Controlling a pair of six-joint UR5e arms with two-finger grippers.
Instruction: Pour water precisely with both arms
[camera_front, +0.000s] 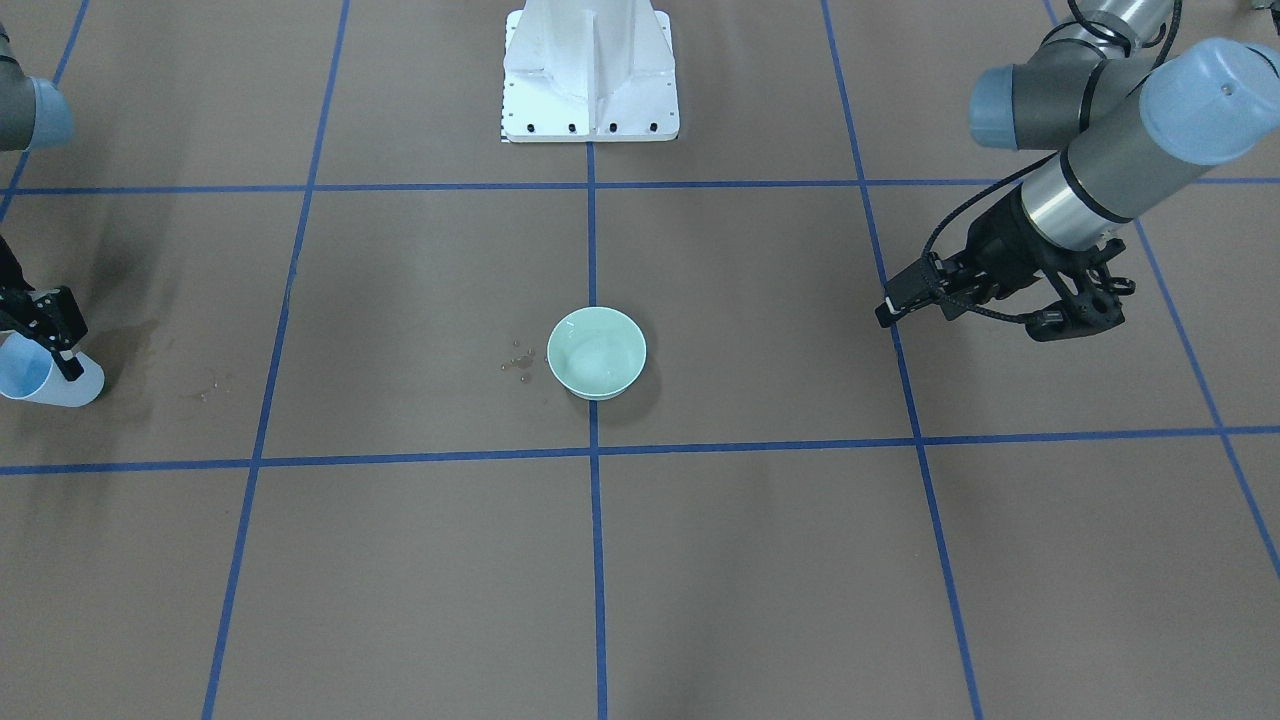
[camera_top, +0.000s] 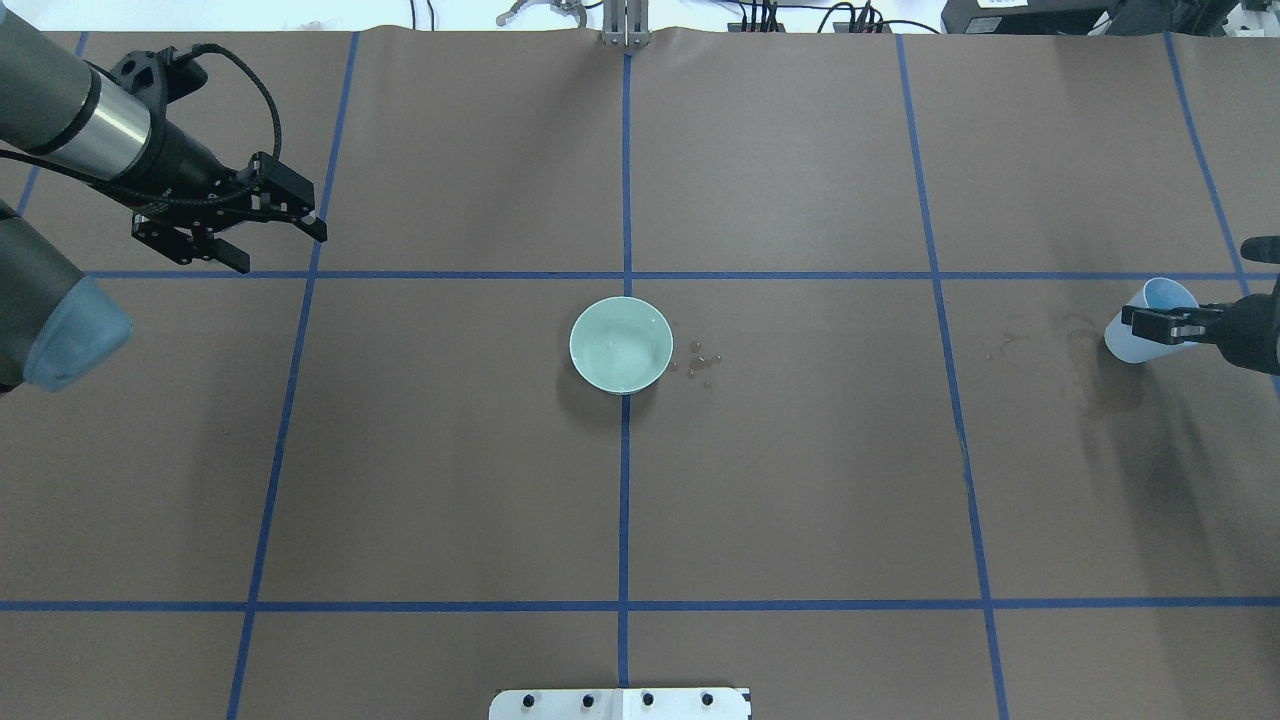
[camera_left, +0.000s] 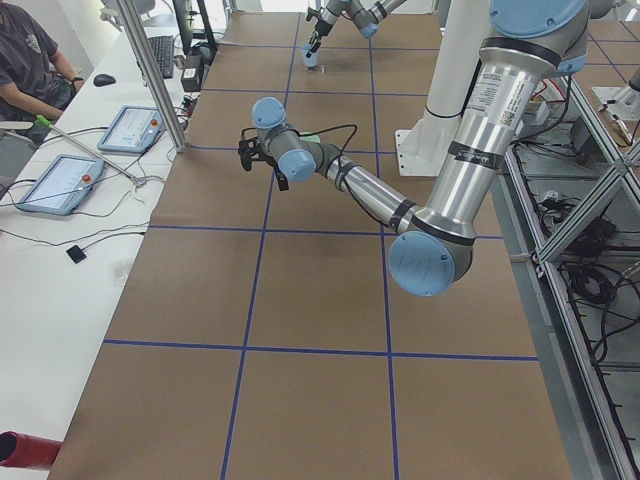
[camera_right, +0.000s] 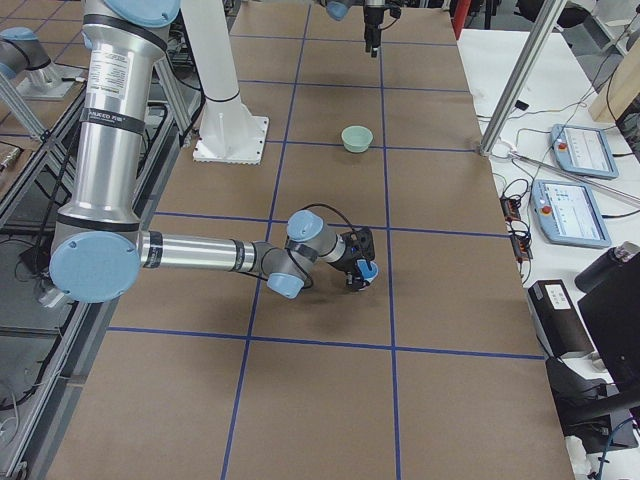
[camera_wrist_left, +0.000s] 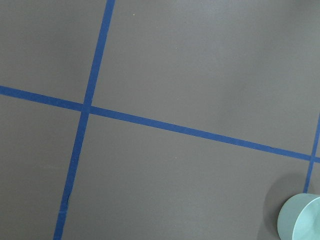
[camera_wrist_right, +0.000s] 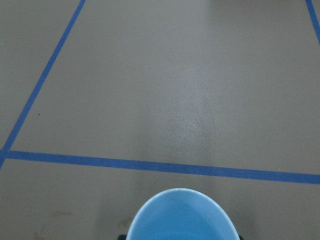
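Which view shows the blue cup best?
Overhead exterior: the whole blue cup, tilted, held by the right gripper. Front-facing clips it at the frame edge; right wrist shows only its rim; exterior right shows it tiny.

Ahead of the left gripper (camera_top: 283, 250), whose fingers stand spread with an open gap, bare brown table (camera_top: 450, 450) runs as far as the green bowl (camera_top: 620, 345), the one thing standing in that line; the right gripper (camera_top: 1140, 325) has its jaws filled by a tilted blue cup (camera_top: 1163, 296); in front of it open table reaches the same bowl, with a few droplets (camera_top: 700, 362) lying just beside the bowl on this gripper's side; the white pedestal (camera_top: 620, 705) stands well apart from both grippers.
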